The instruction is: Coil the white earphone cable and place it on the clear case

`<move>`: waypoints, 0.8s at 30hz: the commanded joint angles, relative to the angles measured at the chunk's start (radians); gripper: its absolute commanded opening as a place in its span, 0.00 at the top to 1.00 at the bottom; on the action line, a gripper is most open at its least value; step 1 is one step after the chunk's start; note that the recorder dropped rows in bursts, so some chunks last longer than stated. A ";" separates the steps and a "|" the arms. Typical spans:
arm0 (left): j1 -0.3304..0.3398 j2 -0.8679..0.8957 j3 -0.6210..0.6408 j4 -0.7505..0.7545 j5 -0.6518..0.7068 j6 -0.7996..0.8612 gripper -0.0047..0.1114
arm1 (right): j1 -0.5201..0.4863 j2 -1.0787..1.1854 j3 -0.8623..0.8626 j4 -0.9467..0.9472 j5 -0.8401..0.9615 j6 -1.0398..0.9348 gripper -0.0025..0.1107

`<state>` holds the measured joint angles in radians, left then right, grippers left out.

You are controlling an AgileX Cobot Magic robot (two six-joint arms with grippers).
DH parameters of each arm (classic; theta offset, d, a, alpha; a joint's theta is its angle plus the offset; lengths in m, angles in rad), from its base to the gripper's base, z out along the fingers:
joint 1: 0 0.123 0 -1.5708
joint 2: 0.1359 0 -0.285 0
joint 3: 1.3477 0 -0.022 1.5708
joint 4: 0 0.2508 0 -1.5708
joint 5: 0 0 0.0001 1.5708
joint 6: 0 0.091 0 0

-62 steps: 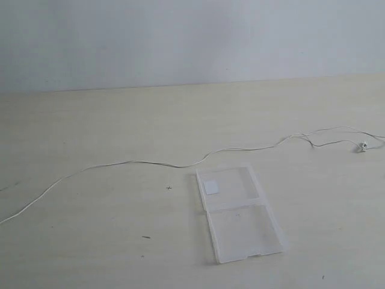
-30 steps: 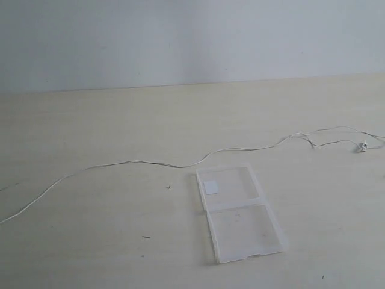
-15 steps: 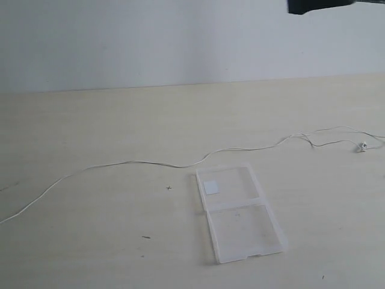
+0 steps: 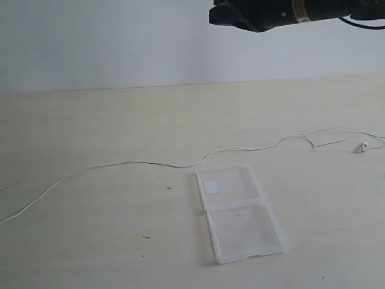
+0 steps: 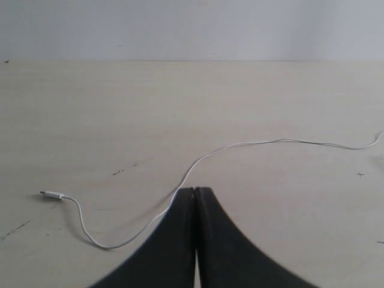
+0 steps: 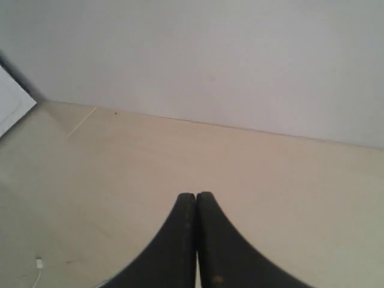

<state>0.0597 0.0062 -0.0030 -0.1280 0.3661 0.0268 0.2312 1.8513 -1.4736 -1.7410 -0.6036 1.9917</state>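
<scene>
The white earphone cable [image 4: 150, 162] lies stretched across the table from the left edge to the right, ending in an earbud [image 4: 361, 146]. Just in front of its middle lies the clear case [image 4: 240, 217], open flat, with a white sticker [image 4: 211, 186] on its far half. My right arm [image 4: 283, 12] hangs high above the table at the top. My right gripper [image 6: 195, 195] is shut and empty, well above the table. My left gripper [image 5: 195, 189] is shut and empty, out of the exterior view. The cable [image 5: 270, 141] runs beneath its tips to the plug [image 5: 53, 194].
The light wooden table [image 4: 90, 120] meets a pale wall [image 4: 120, 42] at the back. Small dark specks [image 4: 169, 187] mark the table left of the case. The cable's plug shows low in the right wrist view.
My right arm has come into the exterior view at the top right and reached leftward. The cable and the case have not moved.
</scene>
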 commanded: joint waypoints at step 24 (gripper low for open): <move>0.002 -0.006 0.003 0.002 -0.005 -0.005 0.96 | 0.198 0.088 -0.102 0.611 1.329 -1.709 0.98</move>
<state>0.0597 0.0062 -0.0030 -0.1280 0.3661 0.0268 0.4299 1.9369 -1.5306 -1.4959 0.4959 0.4101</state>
